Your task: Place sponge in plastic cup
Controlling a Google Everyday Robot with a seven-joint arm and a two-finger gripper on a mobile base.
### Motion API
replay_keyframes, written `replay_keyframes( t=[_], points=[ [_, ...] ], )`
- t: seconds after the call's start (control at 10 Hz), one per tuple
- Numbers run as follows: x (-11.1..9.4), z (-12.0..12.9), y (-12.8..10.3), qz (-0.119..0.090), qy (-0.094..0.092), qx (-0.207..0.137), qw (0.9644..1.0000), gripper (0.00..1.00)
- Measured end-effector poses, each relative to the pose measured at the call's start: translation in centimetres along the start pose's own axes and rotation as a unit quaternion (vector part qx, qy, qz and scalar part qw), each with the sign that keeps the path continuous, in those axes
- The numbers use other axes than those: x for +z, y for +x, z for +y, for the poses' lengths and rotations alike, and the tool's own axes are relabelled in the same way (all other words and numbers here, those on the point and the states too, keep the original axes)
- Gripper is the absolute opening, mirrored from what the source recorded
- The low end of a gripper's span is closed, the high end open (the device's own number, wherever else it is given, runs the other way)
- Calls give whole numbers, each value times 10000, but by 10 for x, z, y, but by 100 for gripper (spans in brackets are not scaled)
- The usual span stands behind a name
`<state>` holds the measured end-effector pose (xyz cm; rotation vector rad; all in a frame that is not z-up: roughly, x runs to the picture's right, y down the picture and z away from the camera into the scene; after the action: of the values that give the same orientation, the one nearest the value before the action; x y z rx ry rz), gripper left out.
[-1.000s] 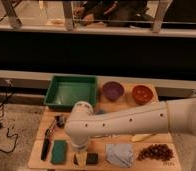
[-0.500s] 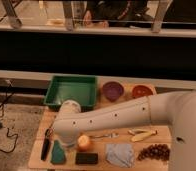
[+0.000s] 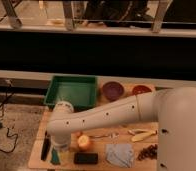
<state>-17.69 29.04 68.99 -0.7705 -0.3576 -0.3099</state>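
Now that arm (image 3: pixel 107 114) has swung further L, hand (image 3: pixel 63 149) hangs over sponge (image 3: pixel 54 157) w/ jaws apart.

looks like an indoor robot test space: wooden table (image 3: pixel 103 141) of props, loose floor cables (image 3: pixel 11 95), railing (image 3: pixel 68 20) above a dark wall (image 3: pixel 91 55).

I read the wooden table (image 3: pixel 98 146) as a clock face.
- 11 o'clock: green tray (image 3: pixel 73 92).
- 12 o'clock: purple bowl (image 3: pixel 112 90).
- 1 o'clock: red bowl (image 3: pixel 141 90).
- 3 o'clock: pale yellow item (image 3: pixel 142 134).
- Centre: metal utensil (image 3: pixel 103 135), with an orange ball (image 3: pixel 84 142) beside it.
- 4 o'clock: dark cluster (image 3: pixel 148 151).
- 5 o'clock: blue-grey cloth (image 3: pixel 119 154).
- 6 o'clock: dark block (image 3: pixel 85 158).
- 7 o'clock: sponge (image 3: pixel 55 158), with the gripper (image 3: pixel 60 150) above it, jaws spread.
- 8 o'clock: black-handled tool (image 3: pixel 45 146).
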Motion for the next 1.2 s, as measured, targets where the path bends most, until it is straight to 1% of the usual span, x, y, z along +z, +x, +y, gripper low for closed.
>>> replay_keyframes(
  t=[0.2,0.6,1.1,1.2],
  points=[
    [5,0,0,-15,-7,87,10000,80],
    [14,2,-8,34,-2,156,9999,80],
    [15,2,-8,36,-1,159,9999,80],
    [16,-1,-11,46,3,163,9999,80]
  ],
)
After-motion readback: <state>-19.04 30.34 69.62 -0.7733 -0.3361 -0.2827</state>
